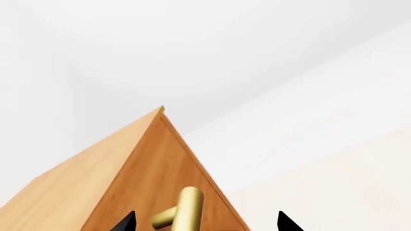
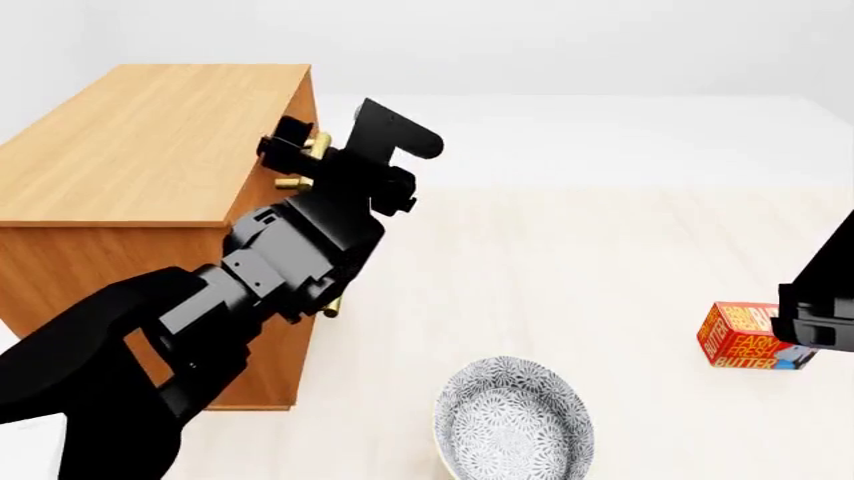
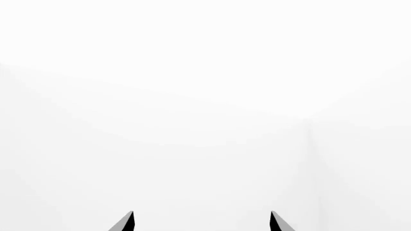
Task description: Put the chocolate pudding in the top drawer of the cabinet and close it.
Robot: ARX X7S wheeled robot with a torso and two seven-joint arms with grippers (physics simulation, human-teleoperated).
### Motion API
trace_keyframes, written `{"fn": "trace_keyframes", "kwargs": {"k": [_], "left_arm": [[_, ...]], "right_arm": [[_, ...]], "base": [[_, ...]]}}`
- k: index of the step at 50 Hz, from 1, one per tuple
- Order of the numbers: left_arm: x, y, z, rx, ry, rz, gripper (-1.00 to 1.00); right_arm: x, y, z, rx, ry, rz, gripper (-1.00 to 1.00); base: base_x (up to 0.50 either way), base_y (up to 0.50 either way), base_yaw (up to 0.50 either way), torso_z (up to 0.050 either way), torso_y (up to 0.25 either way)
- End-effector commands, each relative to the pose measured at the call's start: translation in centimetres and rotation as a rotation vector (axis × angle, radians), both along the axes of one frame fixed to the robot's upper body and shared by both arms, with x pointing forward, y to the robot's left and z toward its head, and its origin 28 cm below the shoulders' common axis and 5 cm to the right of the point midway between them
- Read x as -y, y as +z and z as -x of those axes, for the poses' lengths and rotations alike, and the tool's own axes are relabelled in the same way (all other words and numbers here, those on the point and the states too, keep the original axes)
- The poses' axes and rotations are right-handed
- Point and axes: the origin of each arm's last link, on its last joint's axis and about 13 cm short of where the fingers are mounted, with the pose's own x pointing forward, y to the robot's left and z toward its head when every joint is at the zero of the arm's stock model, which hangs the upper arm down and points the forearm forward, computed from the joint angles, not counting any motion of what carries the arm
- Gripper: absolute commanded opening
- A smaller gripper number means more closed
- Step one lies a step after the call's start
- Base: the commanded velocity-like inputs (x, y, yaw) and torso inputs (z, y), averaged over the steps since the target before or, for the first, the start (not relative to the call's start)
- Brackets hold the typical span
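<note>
Looking down, we see the patterned bowl (image 2: 514, 420) at 6 o'clock – empty – and both grippers' jaws spread, left gripper (image 1: 205, 222) straddling the top drawer's brass handle (image 1: 183, 209) at 10 o'clock; pudding unseen, pale floor (image 2: 601, 260).

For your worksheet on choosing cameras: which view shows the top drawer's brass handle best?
The left wrist view: the brass handle fills the space between the left tool's tips, close up. The head view shows only bits of it behind the arm; the right wrist view shows none.

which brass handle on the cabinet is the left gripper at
The uppermost one, just under the cabinet top edge: the left gripper sits there. A lower handle end shows well below, near the forearm.
</note>
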Motion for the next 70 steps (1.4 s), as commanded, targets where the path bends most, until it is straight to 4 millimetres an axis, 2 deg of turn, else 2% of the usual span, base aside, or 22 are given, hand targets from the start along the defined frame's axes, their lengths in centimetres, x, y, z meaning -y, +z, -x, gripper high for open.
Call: {"fn": "trace_keyframes", "kwargs": {"k": [1, 14, 30, 37, 44, 45, 46, 47, 48, 50, 53, 54, 70], "left_arm": [[-1.3, 0.3, -0.3, 0.048, 0.107, -0.072, 1.00], [-1.3, 0.3, -0.4, 0.081, 0.062, -0.059, 1.00], [-1.0, 0.0, -1.1, 0.211, -0.344, 0.259, 1.00], [-0.9, -0.1, -1.2, 0.267, -0.437, 0.372, 1.00], [-0.8, -0.1, -1.3, 0.322, -0.472, 0.409, 1.00], [-4.5, -0.1, -0.9, 0.269, -0.288, 0.369, 1.00], [-8.0, 1.5, -0.1, 0.261, -0.105, 0.368, 1.00], [-11.2, 4.1, 1.2, 0.275, -0.025, 0.406, 1.00], [-14.0, 6.4, 3.1, 0.303, -0.004, 0.431, 1.00], [-18.5, 9.3, 8.4, 0.369, -0.013, 0.419, 1.00], [-12.6, 10.6, 14.0, 0.372, -0.403, 0.419, 1.00], [-11.2, 10.6, 15.7, 0.371, -0.506, 0.417, 1.00], [-12.0, 10.1, 19.3, 0.431, -0.622, 0.464, 1.00]], "right_arm": [[0.0, 0.0, 0.0, -0.003, 0.000, 0.000, 1.00], [0.0, 0.1, 0.0, -0.002, -0.002, 0.001, 1.00], [0.3, 0.1, -0.3, -0.009, 0.007, 0.003, 1.00], [0.3, 0.2, -0.4, -0.011, 0.010, 0.007, 1.00], [0.3, 0.2, -0.4, -0.012, 0.013, 0.010, 1.00], [0.3, 0.2, -0.4, -0.013, 0.014, 0.010, 1.00], [0.3, 0.2, -0.4, -0.013, 0.014, 0.010, 1.00], [0.3, 0.2, -0.4, -0.013, 0.014, 0.010, 1.00], [0.3, 0.2, -0.4, -0.012, 0.015, 0.010, 1.00], [0.3, 0.2, -0.4, -0.012, 0.015, 0.010, 1.00], [0.2, 0.2, -0.3, -0.012, 0.015, 0.011, 1.00], [0.2, 0.2, -0.3, -0.013, 0.015, 0.011, 1.00], [0.4, 0.2, -0.5, -0.016, 0.025, 0.011, 1.00]], "base": [[0.00, 0.00, 0.00, 0.000, 0.000], [0.00, 0.00, 0.00, 0.000, 0.002], [0.00, 0.00, 0.00, 0.000, 0.001], [0.00, 0.00, 0.00, 0.000, 0.000], [0.00, 0.00, 0.00, 0.000, 0.000], [0.00, 0.00, 0.00, 0.000, 0.000], [0.00, 0.00, 0.00, 0.000, 0.000], [0.00, 0.00, 0.00, 0.000, 0.000], [0.00, 0.00, 0.00, 0.000, 0.000], [0.00, 0.00, 0.00, 0.000, 0.005], [0.00, 0.00, 0.00, 0.000, 0.004], [0.00, 0.00, 0.00, 0.000, 0.000], [0.00, 0.00, 0.00, 0.000, 0.001]]}}
